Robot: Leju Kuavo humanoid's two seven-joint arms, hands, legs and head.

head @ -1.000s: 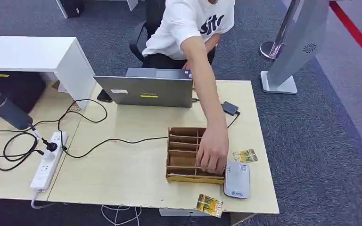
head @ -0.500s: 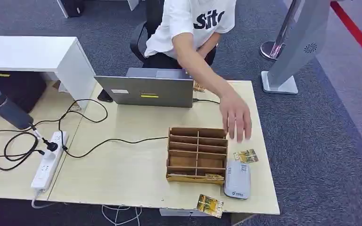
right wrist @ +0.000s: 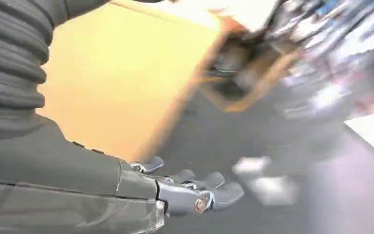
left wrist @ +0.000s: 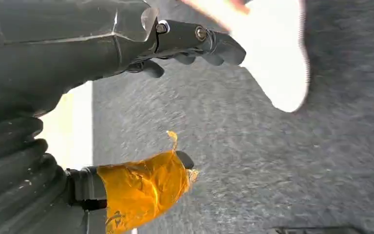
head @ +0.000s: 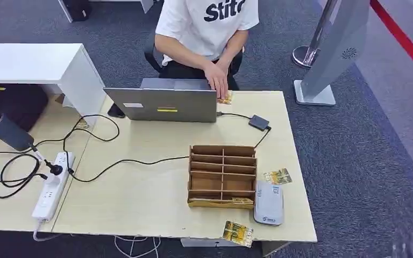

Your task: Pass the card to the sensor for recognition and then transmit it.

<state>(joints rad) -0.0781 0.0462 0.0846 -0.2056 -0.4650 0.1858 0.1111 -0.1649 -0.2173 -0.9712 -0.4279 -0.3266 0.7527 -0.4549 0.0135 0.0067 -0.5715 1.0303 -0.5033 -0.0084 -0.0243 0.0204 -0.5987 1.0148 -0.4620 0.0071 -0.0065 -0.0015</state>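
Fingers [left wrist: 209,46] of the left hand [left wrist: 126,97] are spread from the tape-wrapped thumb, grasping nothing, above grey carpet. In the right wrist view, the right hand [right wrist: 141,195] likewise has its fingers [right wrist: 214,187] extended and released, empty, beside the table's edge; the rest is blurred.

From the head view, one card [head: 238,234] lies flat at the near edge of the wooden table [head: 140,199], long axis running slightly diagonal, just in front of the grey sensor [head: 269,203]. A second card [head: 278,176] lies just beyond the sensor, beside the compartmented box [head: 222,176]. A laptop [head: 161,102], cables and a power strip [head: 48,186] share the surface; grey carpet surrounds it.

The person's hand [head: 216,86], a second ago reaching into the box, has drawn back to the laptop.
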